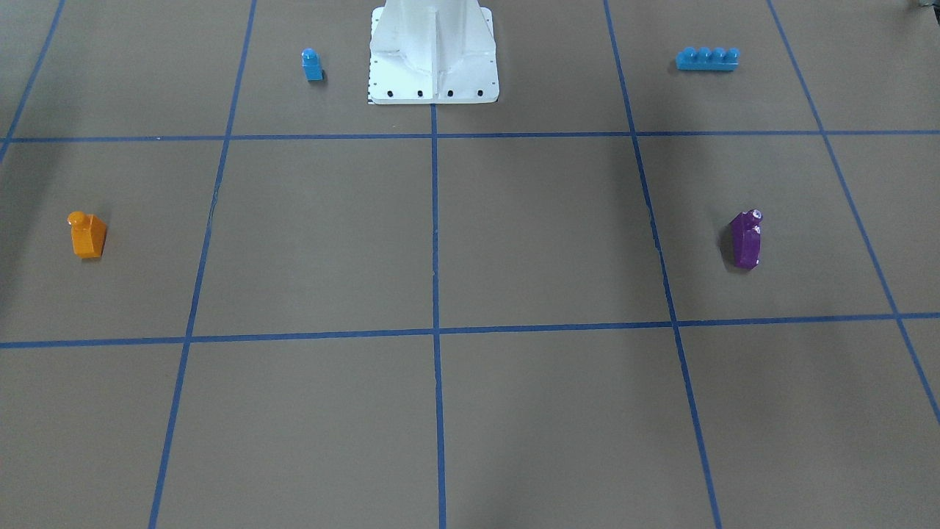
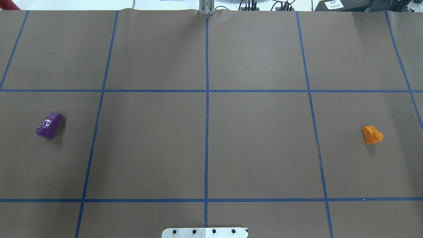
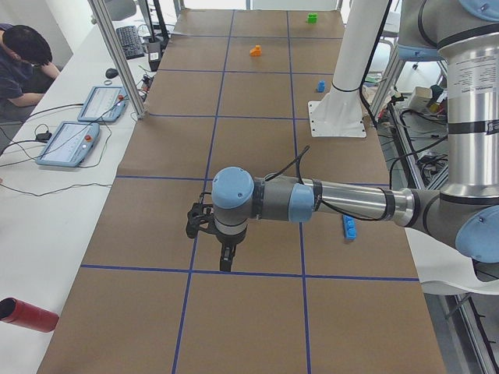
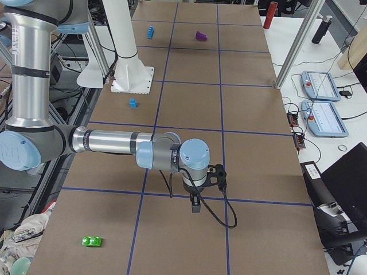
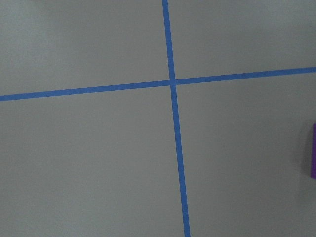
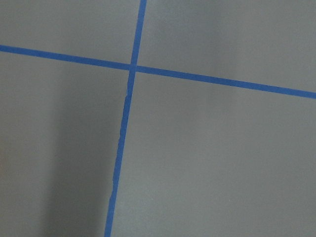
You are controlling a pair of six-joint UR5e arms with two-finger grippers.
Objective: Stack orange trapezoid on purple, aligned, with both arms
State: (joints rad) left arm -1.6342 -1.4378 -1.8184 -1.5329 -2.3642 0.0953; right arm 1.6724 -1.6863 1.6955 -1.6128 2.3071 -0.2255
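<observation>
Two arms, both visible only from the table ends. The left arm (image 3: 343,204) has its forearm level across the table (image 2: 257,148) and its wrist turned down. The left gripper (image 3: 225,263) points at the brown paper beside a blue tape line (image 3: 257,273). The right arm (image 4: 109,141) has the same posture, with the right gripper (image 4: 195,205) hanging down near a tape crossing. Cannot tell from these side views whether either pincer is spread or clenched.

The orange trapezoid (image 1: 88,235) stands stud-up on the robot's right side. The purple (image 1: 746,239) sits on the left side, well apart from it, two grid squares between them. Both blocks sit apart from the grippers.

Both wrist cameras show paper and tape. The left one also catches a purple sliver, cut off at its right edge. Small blue block (image 1: 312,65) and long blue brick (image 1: 706,59) flank the white pedestal (image 1: 433,55).
</observation>
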